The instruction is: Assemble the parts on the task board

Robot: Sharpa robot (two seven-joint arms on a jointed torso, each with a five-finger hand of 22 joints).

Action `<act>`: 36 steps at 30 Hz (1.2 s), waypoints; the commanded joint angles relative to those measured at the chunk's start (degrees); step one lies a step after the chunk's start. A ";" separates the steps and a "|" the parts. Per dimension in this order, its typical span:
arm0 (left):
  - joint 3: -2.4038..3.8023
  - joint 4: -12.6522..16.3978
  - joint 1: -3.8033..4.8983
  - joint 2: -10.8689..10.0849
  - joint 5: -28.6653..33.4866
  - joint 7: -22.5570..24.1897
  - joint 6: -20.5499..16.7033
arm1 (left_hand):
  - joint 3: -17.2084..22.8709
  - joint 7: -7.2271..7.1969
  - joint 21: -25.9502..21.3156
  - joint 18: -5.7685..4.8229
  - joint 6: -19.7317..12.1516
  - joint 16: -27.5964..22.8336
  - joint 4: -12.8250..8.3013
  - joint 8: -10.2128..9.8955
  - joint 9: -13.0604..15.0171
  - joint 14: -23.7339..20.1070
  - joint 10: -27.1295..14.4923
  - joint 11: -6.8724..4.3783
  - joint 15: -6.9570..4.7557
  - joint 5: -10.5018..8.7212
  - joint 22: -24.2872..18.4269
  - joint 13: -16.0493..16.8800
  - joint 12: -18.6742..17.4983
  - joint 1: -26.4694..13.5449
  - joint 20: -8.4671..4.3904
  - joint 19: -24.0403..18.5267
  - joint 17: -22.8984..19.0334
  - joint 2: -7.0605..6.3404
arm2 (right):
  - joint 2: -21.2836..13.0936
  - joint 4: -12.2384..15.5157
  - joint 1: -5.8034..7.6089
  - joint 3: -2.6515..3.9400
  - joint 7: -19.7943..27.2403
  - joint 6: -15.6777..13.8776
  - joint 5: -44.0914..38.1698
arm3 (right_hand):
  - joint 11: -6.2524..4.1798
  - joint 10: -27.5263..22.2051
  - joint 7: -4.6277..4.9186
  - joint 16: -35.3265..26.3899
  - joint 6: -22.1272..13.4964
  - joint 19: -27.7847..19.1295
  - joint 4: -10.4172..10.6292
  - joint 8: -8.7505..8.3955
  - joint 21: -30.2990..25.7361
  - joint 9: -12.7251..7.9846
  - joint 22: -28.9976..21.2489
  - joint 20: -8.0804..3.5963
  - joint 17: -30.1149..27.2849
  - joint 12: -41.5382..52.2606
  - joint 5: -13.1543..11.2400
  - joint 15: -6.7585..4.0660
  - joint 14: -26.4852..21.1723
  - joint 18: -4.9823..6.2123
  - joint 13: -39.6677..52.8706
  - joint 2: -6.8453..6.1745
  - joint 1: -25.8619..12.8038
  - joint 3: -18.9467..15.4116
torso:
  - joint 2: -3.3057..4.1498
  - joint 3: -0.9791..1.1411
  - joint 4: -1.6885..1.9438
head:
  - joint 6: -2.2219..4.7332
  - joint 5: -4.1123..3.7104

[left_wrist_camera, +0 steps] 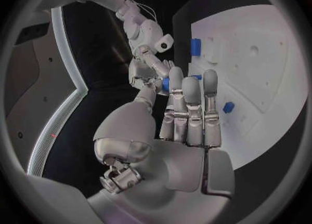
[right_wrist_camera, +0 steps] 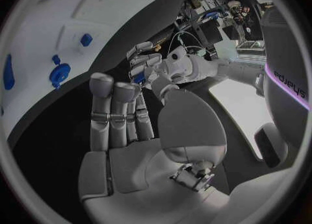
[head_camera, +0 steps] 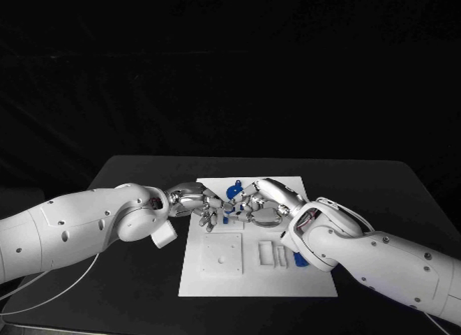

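- Where the two arms meet over the far half of the task board (head_camera: 220,279), the left hand (head_camera: 195,204) and the right hand (head_camera: 266,199) sit fingertip to fingertip, well above the white plate.
- Between the fingertips of both hands stands a slim blue part (head_camera: 226,213); the left wrist view shows it touching the left hand's fingers – whether either hand actually pinches it, I cannot tell.
- Left hand: its fingers lie straight and side by side, thumb off to one side.
- Right hand: its fingers also lie stretched out together, thumb held apart from them.
- Just beyond the fingertips of both hands, a rounder blue part (head_camera: 233,189) stands on the board.
- Behind the right hand, beside its forearm, another blue part (head_camera: 300,259) lies at the board's edge.
- Under the board lies the black desk (head_camera: 139,174).
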 commanded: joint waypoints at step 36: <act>0.05 -1.19 3.59 1.21 -7.41 -14.79 -5.05 | 14.71 -0.84 2.93 0.03 2.05 1.13 -1.05 0.04 8.12 2.06 2.41 -1.16 -1.14 -2.77 1.45 0.83 0.97 -0.67 -0.95 0.76 1.82 -3.10 | -4.46 -2.77 -0.03 8.58 -2.51 -1.31 9.46 | 2.46 -3.53 3.54 -3.36 -12.12 1.94 1.13 0.23 -17.95 -0.05 -1.63 1.58 -3.75 -0.41 18.80 1.90 -3.51 1.87 -5.64 -1.99 2.82 -20.14 | -0.03 0.06 -0.08 | -0.15 -0.12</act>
